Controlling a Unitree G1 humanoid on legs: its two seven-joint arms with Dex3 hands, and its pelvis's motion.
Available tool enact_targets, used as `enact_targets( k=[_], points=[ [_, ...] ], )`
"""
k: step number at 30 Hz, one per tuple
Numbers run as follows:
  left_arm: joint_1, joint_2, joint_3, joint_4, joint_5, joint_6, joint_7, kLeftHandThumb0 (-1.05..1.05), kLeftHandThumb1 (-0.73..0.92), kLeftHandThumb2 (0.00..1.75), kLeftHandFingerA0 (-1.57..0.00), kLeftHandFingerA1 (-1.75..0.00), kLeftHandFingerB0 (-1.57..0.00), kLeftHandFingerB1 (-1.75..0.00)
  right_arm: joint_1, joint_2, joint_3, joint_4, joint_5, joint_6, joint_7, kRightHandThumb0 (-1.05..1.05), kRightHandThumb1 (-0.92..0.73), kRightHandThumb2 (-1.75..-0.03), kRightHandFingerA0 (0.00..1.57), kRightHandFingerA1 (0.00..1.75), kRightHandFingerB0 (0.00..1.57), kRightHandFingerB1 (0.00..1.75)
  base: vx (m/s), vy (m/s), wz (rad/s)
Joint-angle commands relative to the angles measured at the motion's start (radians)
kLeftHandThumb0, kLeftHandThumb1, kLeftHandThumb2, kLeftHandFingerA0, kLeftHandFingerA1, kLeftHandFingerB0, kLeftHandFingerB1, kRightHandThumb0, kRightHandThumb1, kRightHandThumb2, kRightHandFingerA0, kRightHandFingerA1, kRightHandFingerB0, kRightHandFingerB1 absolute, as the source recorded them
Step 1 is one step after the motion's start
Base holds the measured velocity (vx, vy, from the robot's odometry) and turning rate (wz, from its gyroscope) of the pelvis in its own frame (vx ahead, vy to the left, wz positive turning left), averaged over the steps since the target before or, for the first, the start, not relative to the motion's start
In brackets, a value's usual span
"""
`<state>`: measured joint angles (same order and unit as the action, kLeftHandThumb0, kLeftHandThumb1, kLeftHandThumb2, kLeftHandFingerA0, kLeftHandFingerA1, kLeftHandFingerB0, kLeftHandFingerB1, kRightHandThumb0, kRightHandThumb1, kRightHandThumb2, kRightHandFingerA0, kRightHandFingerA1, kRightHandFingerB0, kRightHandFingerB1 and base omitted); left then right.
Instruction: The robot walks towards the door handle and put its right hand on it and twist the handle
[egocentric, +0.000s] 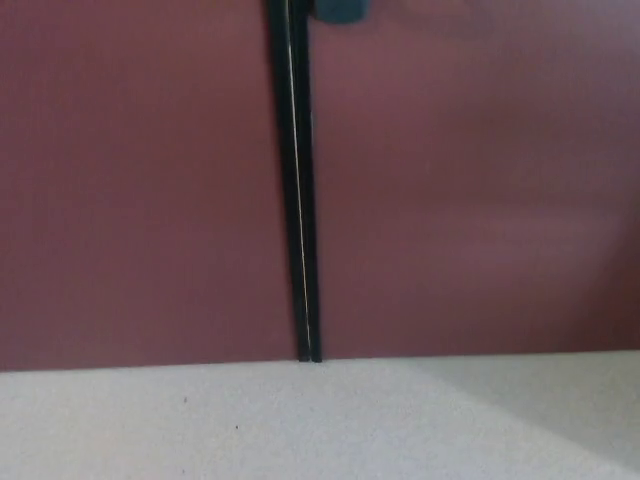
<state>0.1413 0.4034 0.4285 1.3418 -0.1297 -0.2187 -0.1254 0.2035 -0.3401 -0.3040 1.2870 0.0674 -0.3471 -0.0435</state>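
Head view looks down at the foot of a pair of dark red doors, and neither of the robot's hands shows anywhere in it, so how far their fingers are spread, or whether they hold anything, cannot be told.

The right door leaf (470, 190) takes up the most room, a plain maroon panel running from the middle seam to the right edge. The left door leaf (140, 190) is slightly narrower and of the same colour.

Below both lies the floor (320, 430), pale grey and lightly speckled, meeting the doors along a nearly level line; its right part lies in a faint shadow.

Between the two leaves runs a black seam (297, 200), leaning slightly, with a thin bright line down its middle, reaching from the top edge to the floor.

Smallest is a dark, blurred shape (340, 10) at the very top edge, just right of the seam on the right leaf. It sits where a door handle might be, but too little shows to tell.
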Motion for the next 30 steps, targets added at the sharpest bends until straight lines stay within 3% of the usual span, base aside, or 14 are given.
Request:
enact_targets(
  k=[1,3,4,8,9,10,11,12,13,18,19,22,30],
  points=[
    [0.015,0.007,0.000,0.003,0.001,0.003,-0.010,-0.10,0.41,0.85,-0.33,-0.85,-0.26,-0.60,0.007,0.008,0.011,0.009,-0.011,0.006,-0.010,-0.36,-0.46,-0.66,0.52,0.50,0.44,0.44,0.00,0.000,0.00],
    [0.015,0.007,0.001,0.002,0.001,0.003,-0.010,-0.10,0.41,0.85,-0.33,-0.85,-0.26,-0.60,0.007,0.008,0.012,0.009,-0.010,0.006,-0.010,-0.36,-0.46,-0.66,0.52,0.50,0.44,0.44,-0.01,0.052,0.00],
    [0.015,0.005,0.009,0.001,-0.008,0.005,-0.013,-0.08,0.34,0.98,-0.38,-0.71,-0.26,-0.62,0.002,0.007,0.023,0.012,-0.022,0.016,-0.020,-0.36,-0.46,-0.66,0.53,0.50,0.44,0.45,-0.02,0.116,-0.03],
    [0.013,0.005,0.010,0.001,-0.005,0.006,-0.011,-0.08,0.34,0.98,-0.38,-0.71,-0.26,-0.62,0.004,0.008,0.024,0.008,-0.019,0.012,-0.015,-0.37,-0.46,-0.67,0.55,0.51,0.44,0.45,0.01,0.248,-0.13],
    [0.012,0.006,0.009,0.000,-0.004,0.006,-0.010,-0.07,0.33,0.97,-0.39,-0.72,-0.25,-0.61,0.005,0.010,0.023,0.003,-0.014,0.012,-0.008,-0.28,-0.52,-0.56,0.70,0.51,0.47,0.38,-0.03,0.230,-0.04],
    [0.011,0.007,0.007,-0.001,-0.002,0.006,-0.007,-0.07,0.33,0.97,-0.39,-0.72,-0.25,-0.61,0.006,0.014,0.020,-0.005,-0.008,0.013,0.001,-0.28,-0.52,-0.56,0.70,0.51,0.47,0.38,-0.11,0.093,0.12],
    [0.012,0.008,0.000,-0.001,0.005,0.005,-0.007,-0.10,0.40,0.85,-0.34,-0.87,-0.27,-0.60,0.009,0.017,0.012,-0.010,0.002,0.007,0.016,-0.28,-0.52,-0.55,0.77,0.56,0.46,0.38,0.07,0.128,-0.19],
    [0.012,0.010,-0.001,-0.002,0.006,0.005,-0.009,-0.10,0.40,0.85,-0.34,-0.86,-0.27,-0.60,0.009,0.019,0.010,-0.012,0.003,0.003,0.022,-0.28,-0.52,-0.55,0.79,0.58,0.46,0.38,0.27,0.079,-0.07],
    [0.010,0.011,-0.002,-0.002,0.006,0.005,-0.009,-0.08,0.33,0.97,-0.40,-0.72,-0.26,-0.62,0.009,0.019,0.012,-0.014,0.002,-0.002,0.025,-0.27,-0.52,-0.55,0.81,0.59,0.46,0.38,0.23,0.050,0.09],
    [0.007,0.013,-0.008,-0.001,0.008,0.000,-0.013,-0.08,0.34,0.97,-0.41,-0.73,-0.29,-0.63,-0.001,0.012,0.017,-0.008,-0.005,0.000,0.056,-0.27,-0.53,-0.56,0.69,0.51,0.46,0.39,0.02,0.015,0.26],
    [0.007,0.013,-0.008,0.000,0.008,-0.001,-0.013,-0.10,0.40,0.85,-0.35,-0.87,-0.29,-0.62,-0.003,0.010,0.019,-0.007,-0.006,0.003,0.058,-0.27,-0.53,-0.56,0.68,0.50,0.46,0.39,-0.03,0.021,-0.23],
    [0.007,0.013,-0.011,0.000,0.008,0.001,-0.013,-0.11,0.40,0.85,-0.36,-0.88,-0.30,-0.63,-0.007,0.011,0.027,-0.003,-0.017,0.014,0.037,-0.27,-0.53,-0.55,0.65,0.49,0.46,0.39,0.01,0.074,0.04],
    [0.012,0.016,-0.007,-0.002,0.001,0.000,-0.020,-0.13,0.40,0.83,-0.37,-0.90,-0.31,-0.64,-0.022,0.012,0.050,0.011,-0.030,0.035,0.024,-0.28,-0.52,-0.55,0.66,0.49,0.48,0.40,0.09,0.108,0.03]
  ],
)
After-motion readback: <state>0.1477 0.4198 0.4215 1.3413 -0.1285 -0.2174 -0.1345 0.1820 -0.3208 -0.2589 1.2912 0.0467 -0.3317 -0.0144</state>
